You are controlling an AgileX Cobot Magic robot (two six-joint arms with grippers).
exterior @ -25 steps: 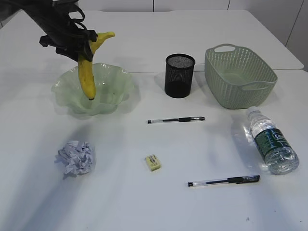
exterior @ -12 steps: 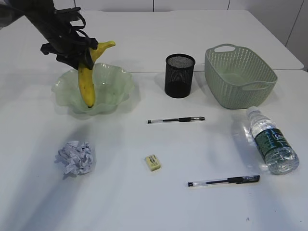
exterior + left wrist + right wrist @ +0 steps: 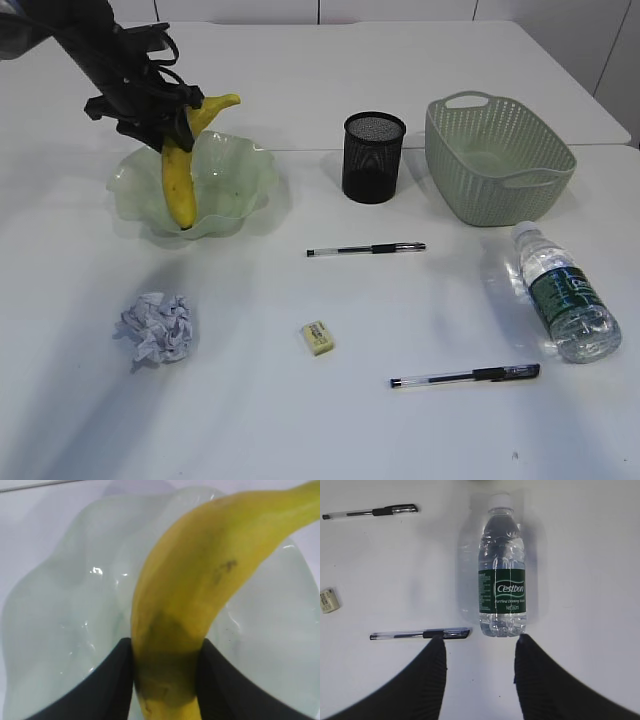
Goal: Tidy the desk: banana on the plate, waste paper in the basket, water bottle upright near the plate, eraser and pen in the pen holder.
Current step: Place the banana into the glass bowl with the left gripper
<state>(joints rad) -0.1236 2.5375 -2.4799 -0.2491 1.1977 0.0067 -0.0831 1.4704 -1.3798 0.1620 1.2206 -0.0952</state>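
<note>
Hanging near-vertical from the left gripper (image 3: pixel 170 112), whose jaws clamp its stem end, banana (image 3: pixel 178 180): tip low inside the plate (image 3: pixel 245 175), soft, bruisable, best held gently near the firm stem; right gripper (image 3: pixel 480 647) open, empty, above the water bottle (image 3: pixel 502 580).

Right gripper (image 3: pixel 480 672): two dark fingers (image 3: pixel 427 680) at the bottom edge, spread apart with nothing between them — bare desk (image 3: pixel 585 580) shows in the gap.
Water bottle (image 3: pixel 502 565): lying flat, white cap toward the top edge, dark green label reading "Cestbon", base just above the gap.
Near pen (image 3: pixel 420 634): lying crosswise just left of the bottle's base.
Far pen (image 3: pixel 370 512): upper left — well apart from the bottle.
Eraser (image 3: pixel 329 600): at the left edge, between the two pens.
</note>
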